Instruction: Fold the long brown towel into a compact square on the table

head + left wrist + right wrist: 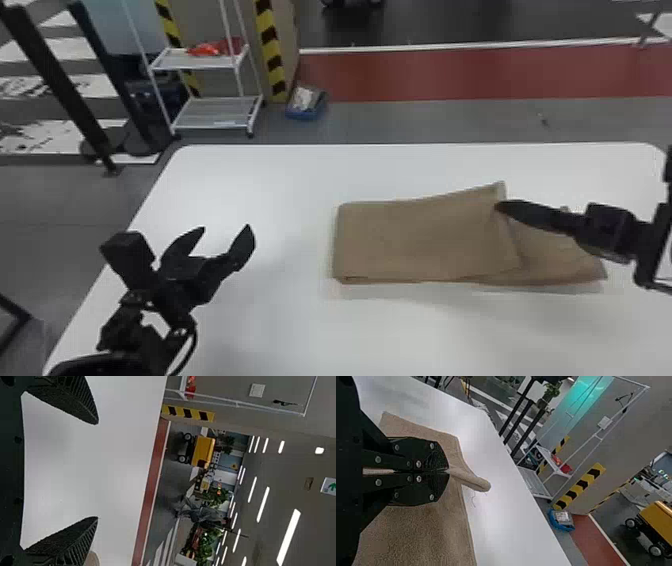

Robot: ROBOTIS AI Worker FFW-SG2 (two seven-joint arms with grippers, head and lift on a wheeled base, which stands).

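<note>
Head view: from where I stand, the brown towel [415,240] lies on the white table [280,175], over toward the robot's right, a folded stack at its left end with a single-looking flap spreading out at the right. The right gripper [501,206] comes in from the right edge, at the stack's far right corner, which is lifted in a little peak. The right wrist view shows its jaws pinching a fold of the towel, a rolled bit poking past the tips with some loose threads [473,498] dangling. The left gripper [226,230] hangs over the table's left side, well apart from the cloth, jaws spread wide. On the floor behind stand a white rack [207,114] and a blue bin [303,115].
</note>
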